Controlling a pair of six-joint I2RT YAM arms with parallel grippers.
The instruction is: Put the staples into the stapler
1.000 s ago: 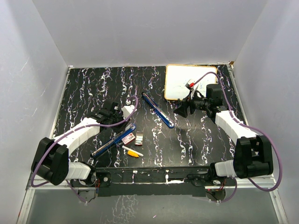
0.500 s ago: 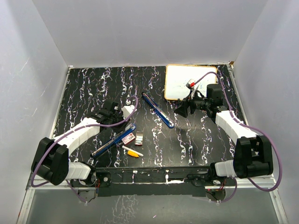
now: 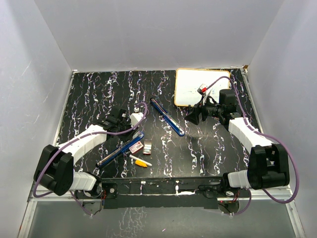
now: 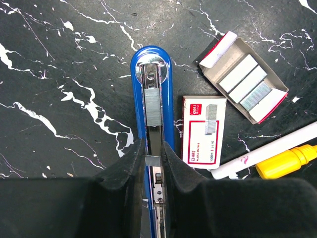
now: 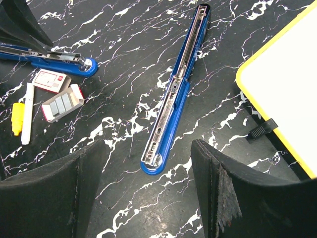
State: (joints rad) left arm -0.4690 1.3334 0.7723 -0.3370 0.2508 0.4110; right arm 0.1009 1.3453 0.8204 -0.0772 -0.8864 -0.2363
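A blue stapler (image 4: pixel 151 84) lies opened out flat, with a staple strip (image 4: pixel 153 106) resting in its metal channel. My left gripper (image 4: pixel 153 158) sits over that channel, shut on a short silvery staple strip. To its right is the open staples box (image 4: pixel 245 82) holding several strips, beside its red-and-white sleeve (image 4: pixel 204 130). In the top view this stapler (image 3: pixel 121 148) is at the front left. A second opened blue stapler (image 5: pixel 173 99) lies mid-table. My right gripper (image 5: pixel 147 148) hovers open well above the table, to the right of that second stapler, holding nothing.
A white marker (image 4: pixel 287 158) and a yellow item lie beside the sleeve. A yellow-framed whiteboard (image 3: pixel 198 87) lies at the back right, close to the right arm. Grey walls enclose the black marbled table (image 3: pixel 89 99).
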